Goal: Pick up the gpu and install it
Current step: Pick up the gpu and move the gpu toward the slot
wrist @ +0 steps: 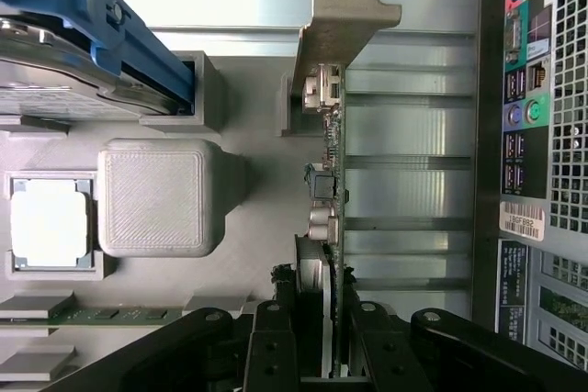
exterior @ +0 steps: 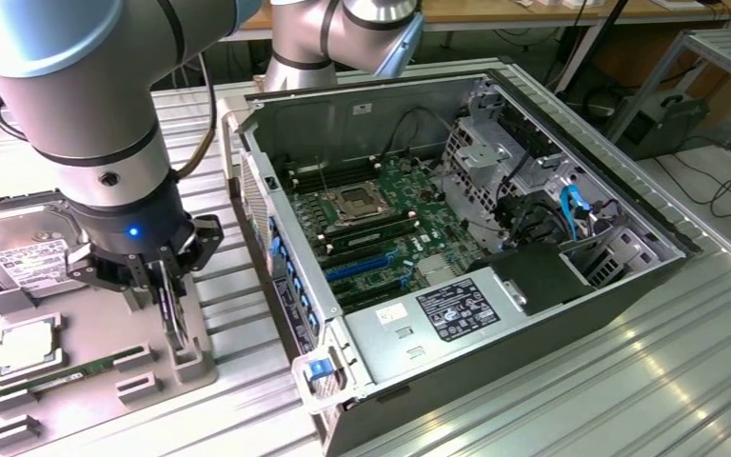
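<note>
While the pincer (exterior: 160, 286) is clenched on the gpu (wrist: 336, 181), standing on edge in the grey holder (exterior: 111, 324) beside the open computer case (exterior: 379, 328), a straight, level lift should keep its bracket (wrist: 344, 16) from snagging

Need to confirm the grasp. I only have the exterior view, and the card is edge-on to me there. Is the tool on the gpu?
Observer: Yes. The wrist view has the tool closed on the gpu, one finger on each face, by the fan.
Operator: Bracket end?
Observer: The silver bracket is at the end far from the tool and no finger touches it.
Operator: Anything close by?
Observer: The case's rear port panel runs alongside the gpu, with a gap between them.
</note>
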You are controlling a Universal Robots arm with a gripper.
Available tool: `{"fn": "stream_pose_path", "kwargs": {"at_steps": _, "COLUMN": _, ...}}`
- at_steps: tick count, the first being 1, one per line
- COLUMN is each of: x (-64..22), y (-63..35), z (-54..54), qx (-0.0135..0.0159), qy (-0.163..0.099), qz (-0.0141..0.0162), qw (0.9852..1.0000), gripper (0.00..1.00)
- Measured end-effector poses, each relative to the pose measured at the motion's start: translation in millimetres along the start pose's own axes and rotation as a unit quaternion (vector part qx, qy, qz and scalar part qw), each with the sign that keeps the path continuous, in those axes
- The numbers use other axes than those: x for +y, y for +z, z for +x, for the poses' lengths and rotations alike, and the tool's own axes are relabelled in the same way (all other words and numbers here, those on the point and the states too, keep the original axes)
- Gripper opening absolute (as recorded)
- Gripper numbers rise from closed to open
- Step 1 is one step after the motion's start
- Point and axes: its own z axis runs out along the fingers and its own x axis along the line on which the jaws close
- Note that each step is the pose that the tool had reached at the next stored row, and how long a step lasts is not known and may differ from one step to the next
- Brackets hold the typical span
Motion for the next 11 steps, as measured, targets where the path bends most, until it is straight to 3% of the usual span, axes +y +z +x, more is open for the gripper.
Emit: {"fn": "stream_pose_path", "kwargs": {"at_steps": 11, "x": 0.3, "y": -6.3, "z": -0.2, "qx": -0.0002, "qy": 0.0, "qz": -0.0002, "qw": 1.0, "gripper": 0.27}}
